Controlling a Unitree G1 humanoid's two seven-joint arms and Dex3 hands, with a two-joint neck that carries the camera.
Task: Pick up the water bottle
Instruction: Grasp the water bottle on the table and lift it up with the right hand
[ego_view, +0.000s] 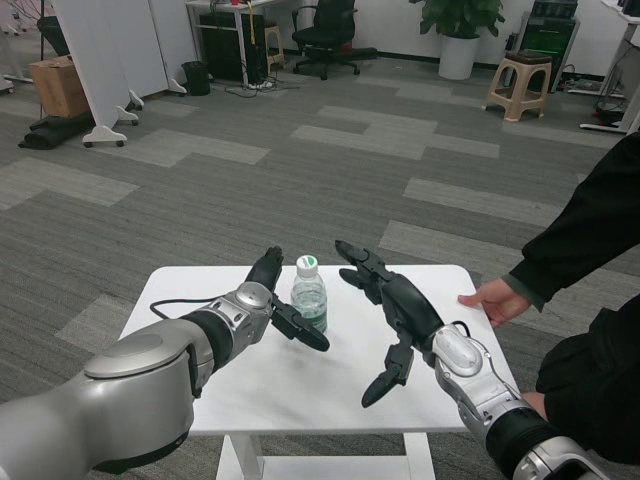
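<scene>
A small clear water bottle (309, 295) with a white cap and a green label stands upright near the middle of the white table (300, 390). My left hand (277, 300) is right beside it on its left, fingers spread, one finger reaching in front of the bottle's base; no grip shows. My right hand (385, 310) hovers to the bottle's right with its fingers spread wide and nothing in it, a short gap away from the bottle.
A person in a black sleeve stands at the right, with a hand (497, 300) resting on the table's right edge. Beyond the table lies grey carpet; a plastic stool (518, 85), an office chair (325, 35) and a potted plant (460, 30) stand far back.
</scene>
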